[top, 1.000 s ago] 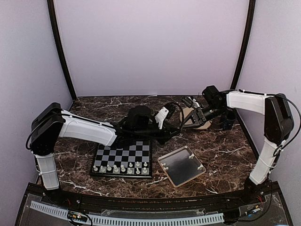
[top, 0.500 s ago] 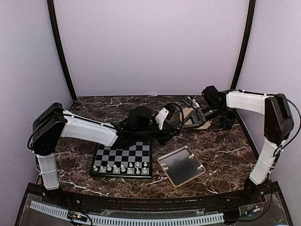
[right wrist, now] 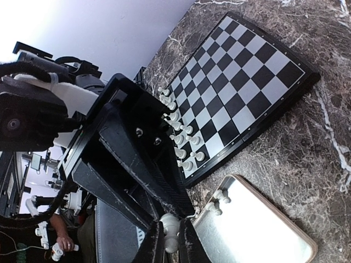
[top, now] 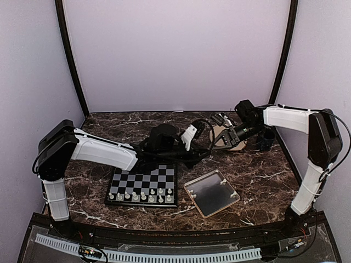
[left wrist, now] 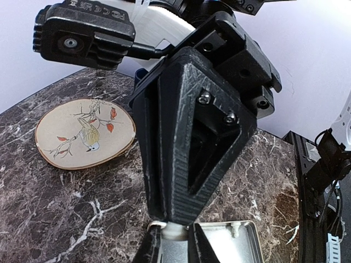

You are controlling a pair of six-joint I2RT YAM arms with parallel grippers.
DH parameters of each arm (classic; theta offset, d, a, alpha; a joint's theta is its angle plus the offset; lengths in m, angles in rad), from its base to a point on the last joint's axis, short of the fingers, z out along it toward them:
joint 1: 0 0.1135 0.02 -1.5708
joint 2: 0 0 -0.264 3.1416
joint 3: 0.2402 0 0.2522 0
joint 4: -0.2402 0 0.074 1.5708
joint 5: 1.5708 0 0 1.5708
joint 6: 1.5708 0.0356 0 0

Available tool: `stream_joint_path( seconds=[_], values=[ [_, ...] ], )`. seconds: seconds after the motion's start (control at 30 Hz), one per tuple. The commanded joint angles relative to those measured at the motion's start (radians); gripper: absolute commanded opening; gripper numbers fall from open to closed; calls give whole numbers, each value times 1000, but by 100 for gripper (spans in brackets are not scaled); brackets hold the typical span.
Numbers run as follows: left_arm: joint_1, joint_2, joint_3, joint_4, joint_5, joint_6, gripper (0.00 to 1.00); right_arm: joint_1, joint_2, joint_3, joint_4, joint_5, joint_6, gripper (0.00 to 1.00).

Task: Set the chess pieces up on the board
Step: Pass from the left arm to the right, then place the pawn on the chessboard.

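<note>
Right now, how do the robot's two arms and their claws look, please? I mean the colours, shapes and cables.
The left arm and right arm both have smooth white shell links between bulky black joints. Loose black cables loop near the wrists. The left claw and right claw are black, and their triangular fingers have ridged, layered surfaces and small screws.

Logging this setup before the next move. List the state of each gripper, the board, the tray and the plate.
Left gripper, shut on a piece.
Right gripper, closing on the same piece.
Board, flat; standing pieces in its near rows.
Tray, flat, spare pieces in it.
Plate, flat on the table.
</note>
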Motion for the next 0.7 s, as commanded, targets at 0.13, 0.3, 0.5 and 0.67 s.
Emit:
stream_joint_path(
  seconds=[0.13,0.3,0.5,0.67],
  values=[
    [-4,-9,-5,-26,-48,-12,30,8,-19,30,9,50,-10,7],
    [-4,-123,-91,-136,-169,73,43,26,5,136,-44,180,-67,6],
    [38,-389,-255,-296,-239,94,47,151,70,274,-68,396,-136,6],
    [127,-594,-358,-422,-332,-8,50,279,143,366,-37,593,-163,6]
  ],
)
